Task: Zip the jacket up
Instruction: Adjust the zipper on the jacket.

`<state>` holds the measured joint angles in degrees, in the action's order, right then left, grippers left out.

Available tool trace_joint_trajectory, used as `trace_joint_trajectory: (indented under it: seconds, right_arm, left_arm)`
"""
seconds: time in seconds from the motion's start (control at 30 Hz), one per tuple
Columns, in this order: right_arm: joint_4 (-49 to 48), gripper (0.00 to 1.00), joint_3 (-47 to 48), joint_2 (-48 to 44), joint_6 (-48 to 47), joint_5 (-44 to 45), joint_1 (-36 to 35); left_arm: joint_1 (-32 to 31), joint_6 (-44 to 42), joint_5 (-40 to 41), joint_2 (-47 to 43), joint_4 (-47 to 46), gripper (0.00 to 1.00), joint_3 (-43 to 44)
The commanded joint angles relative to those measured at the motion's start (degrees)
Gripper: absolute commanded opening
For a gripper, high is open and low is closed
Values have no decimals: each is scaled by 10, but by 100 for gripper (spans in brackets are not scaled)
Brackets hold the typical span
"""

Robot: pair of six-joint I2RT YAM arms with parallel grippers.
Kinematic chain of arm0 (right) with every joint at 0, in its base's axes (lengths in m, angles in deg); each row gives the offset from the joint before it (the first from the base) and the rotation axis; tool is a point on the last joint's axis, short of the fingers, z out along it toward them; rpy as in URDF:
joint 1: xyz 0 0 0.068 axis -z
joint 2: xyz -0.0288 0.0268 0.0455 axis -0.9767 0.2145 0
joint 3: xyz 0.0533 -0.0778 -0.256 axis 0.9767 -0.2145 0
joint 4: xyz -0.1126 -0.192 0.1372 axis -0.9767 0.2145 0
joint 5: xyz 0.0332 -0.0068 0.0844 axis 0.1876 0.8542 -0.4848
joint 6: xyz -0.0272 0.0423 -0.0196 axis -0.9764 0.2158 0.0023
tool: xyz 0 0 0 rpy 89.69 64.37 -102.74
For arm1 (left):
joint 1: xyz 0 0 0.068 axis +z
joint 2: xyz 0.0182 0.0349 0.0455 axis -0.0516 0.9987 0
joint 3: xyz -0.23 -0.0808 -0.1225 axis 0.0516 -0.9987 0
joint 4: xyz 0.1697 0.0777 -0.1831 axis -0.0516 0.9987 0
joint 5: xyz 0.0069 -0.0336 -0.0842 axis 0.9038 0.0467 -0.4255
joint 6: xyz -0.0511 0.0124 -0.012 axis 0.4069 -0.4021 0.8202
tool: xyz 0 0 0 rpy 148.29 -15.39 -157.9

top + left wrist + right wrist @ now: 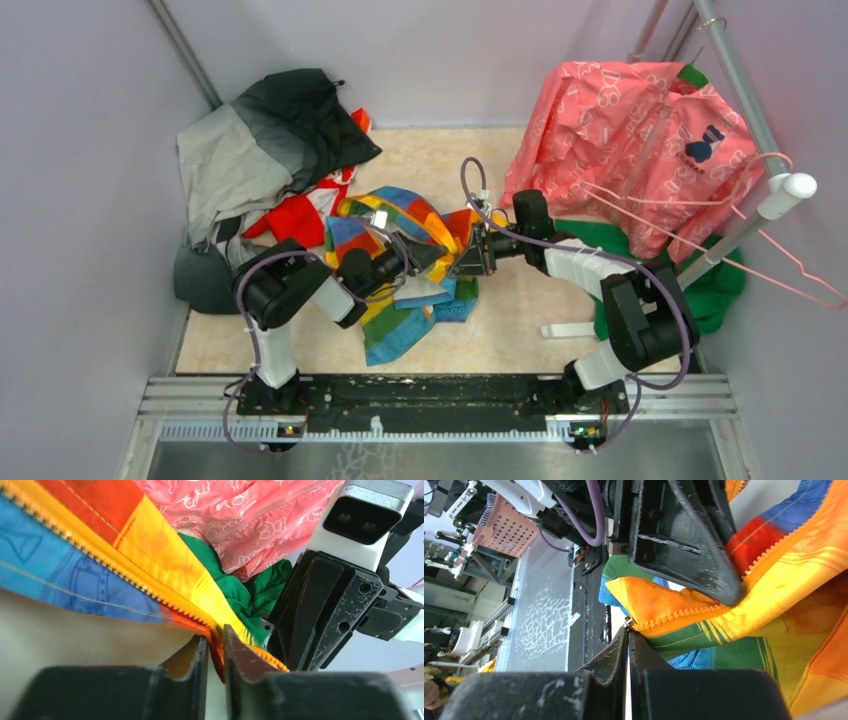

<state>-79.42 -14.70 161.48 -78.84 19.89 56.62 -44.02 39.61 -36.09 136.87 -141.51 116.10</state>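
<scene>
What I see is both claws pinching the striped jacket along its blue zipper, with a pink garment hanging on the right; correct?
Not quite. The zipper is orange, not blue, as the left wrist view shows. The rest holds: the left gripper and the right gripper both pinch the jacket along that zipper, and the pink garment hangs on the right.
</scene>
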Motion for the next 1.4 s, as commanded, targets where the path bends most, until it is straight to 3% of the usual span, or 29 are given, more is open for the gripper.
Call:
trace_joint_trajectory:
  seconds: [0.0,0.13,0.5,0.63,0.8,1.1,1.37]
  right_arm:
    - [-3,0,7,-10,-17,-9,12]
    - [46,0,17,-9,-61,6,12]
    - [271,0,85,4,-285,83,-27]
    - [351,0,111,3,-359,162,-74]
    - [395,0,108,-7,-406,231,-91]
    - [412,0,109,-10,-425,270,-92]
    - [419,0,112,-17,-433,268,-93]
  left_arm:
    - [-3,-47,28,-27,-160,35,-38]
    - [-3,-42,34,-55,-150,60,-84]
    - [-17,-15,13,-179,-25,98,-157]
    - [-44,-11,39,-220,69,99,-149]
    - [-79,12,121,-245,108,99,-182]
    - [-95,27,140,-210,62,99,-200]
    - [-96,38,133,-104,1,98,-156]
